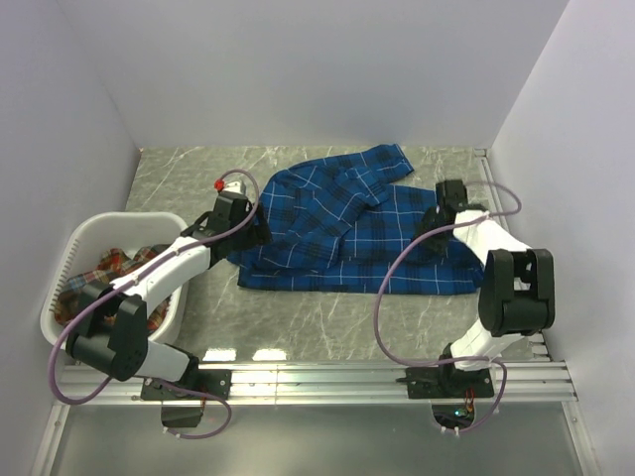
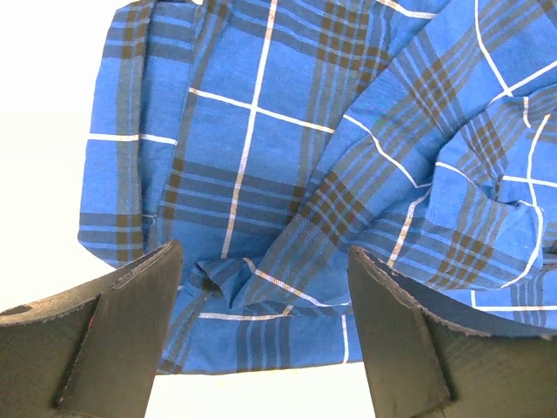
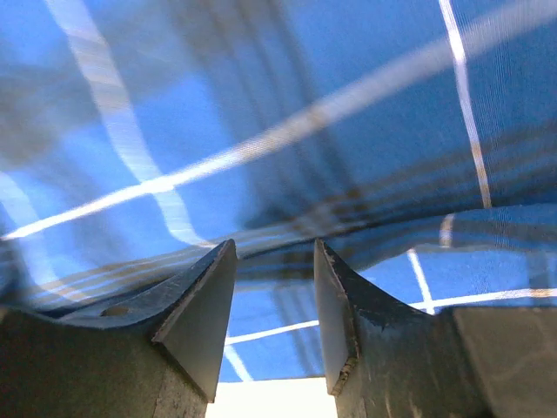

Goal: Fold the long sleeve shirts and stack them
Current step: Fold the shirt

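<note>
**Ana:** Black padded fingers (image 2: 113, 331) of the left gripper (image 2: 263, 261) fill the bottom of its wrist view. They are spread wide with nothing between them.

**Ben:** And under them?

**Ana:** Just below the tips lies a royal blue plaid woven shirt (image 2: 261, 157) with thin white and dark grid lines. Its left edge is rumpled.

**Ben:** What about the right gripper (image 3: 271, 257)?

**Ana:** Its fingers (image 3: 196, 305) stand with a narrow gap. The same blue cloth fills that view, and a folded hem crosses just past the tips. I cannot tell whether it touches them.

**Ben:** And from above?

**Ana:** The blue shirt is spread mid-table on the grey marbled tabletop (image 1: 298, 317), with a sleeve lying across its far part. The left gripper is at its left edge and the right gripper is over its right part. At the left, beside the left arm, sits a white plastic laundry basket (image 1: 84, 238) with a red-orange plaid shirt (image 1: 109, 270) bunched inside.
</note>
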Controlling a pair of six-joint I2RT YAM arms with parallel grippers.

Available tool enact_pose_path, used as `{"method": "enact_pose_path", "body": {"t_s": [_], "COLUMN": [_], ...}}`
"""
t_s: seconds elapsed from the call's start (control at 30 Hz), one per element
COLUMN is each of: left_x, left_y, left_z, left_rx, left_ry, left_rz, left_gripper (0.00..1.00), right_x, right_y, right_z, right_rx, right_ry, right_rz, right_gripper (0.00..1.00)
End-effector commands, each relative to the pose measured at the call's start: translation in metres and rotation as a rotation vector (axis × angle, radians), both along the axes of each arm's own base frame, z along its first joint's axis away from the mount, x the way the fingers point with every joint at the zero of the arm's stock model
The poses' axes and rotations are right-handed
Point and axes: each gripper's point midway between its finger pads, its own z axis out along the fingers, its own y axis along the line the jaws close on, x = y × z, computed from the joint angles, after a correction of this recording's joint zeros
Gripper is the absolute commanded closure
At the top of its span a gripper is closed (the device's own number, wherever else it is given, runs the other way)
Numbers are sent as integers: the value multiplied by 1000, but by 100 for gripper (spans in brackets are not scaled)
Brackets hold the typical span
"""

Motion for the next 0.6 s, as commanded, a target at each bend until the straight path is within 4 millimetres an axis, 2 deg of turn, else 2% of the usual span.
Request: {"method": "enact_pose_path", "body": {"t_s": [0.0, 0.03, 0.07, 0.13, 0.17, 0.2, 0.23, 0.27, 0.3, 0.33, 0.37, 0.4, 0.43, 0.47, 0.5, 0.53, 0.57], "left_x": [8, 9, 10, 11, 11, 12, 12, 12, 12, 11, 10, 10, 9, 9, 8, 8, 8], "left_y": [-1, -2, -4, -4, -4, -2, 1, 3, 6, 7, 8, 9, 9, 11, 11, 14, 15], "left_z": [6, 6, 7, 5, 4, 3, 3, 3, 1, 1, 0, -1, -1, -1, -1, 1, 1], "left_rx": [8, 15, 16, 25, 30, 39, 49, 58, 71, 72, 73, 77, 78, 82, 84, 92, 98], "left_ry": [-20, -20, -16, -9, -10, -10, -12, -12, -6, -4, 2, 3, 7, 7, 9, 6, 4], "left_rz": [-18, -31, -43, -53, -53, -49, -40, -32, -21, -17, -10, -4, -4, 1, 4, 13, 17], "left_gripper": [17, 17, 17, 16, 16, 16, 16, 15, 14, 14, 11, 8, 7, 6, 3, 2, 2], "right_x": [72, 82, 104, 125, 145, 153, 164, 178, 184, 191, 201, 206, 210, 216, 219, 220, 224], "right_y": [11, 14, 21, 27, 32, 35, 38, 42, 46, 49, 53, 56, 60, 64, 67, 72, 75], "right_z": [97, 106, 120, 129, 134, 134, 118, 130, 127, 110, 115, 112, 95, 97, 93, 77, 77], "right_rx": [-28, -25, -4, -4, 1, -9, -10, -16, -15, -5, 0, 10, 31, 43, 54, 68, 71], "right_ry": [-347, -383, -444, -480, -507, -516, -488, -522, -518, -487, -509, -509, -485, -496, -488, -456, -462], "right_rz": [106, 134, 167, 225, 256, 295, 319, 340, 363, 381, 398, 411, 428, 439, 451, 462, 470], "right_gripper": [52, 52, 52, 52, 52, 52, 51, 51, 50, 49, 49, 49, 48, 48, 48, 47, 47]}}
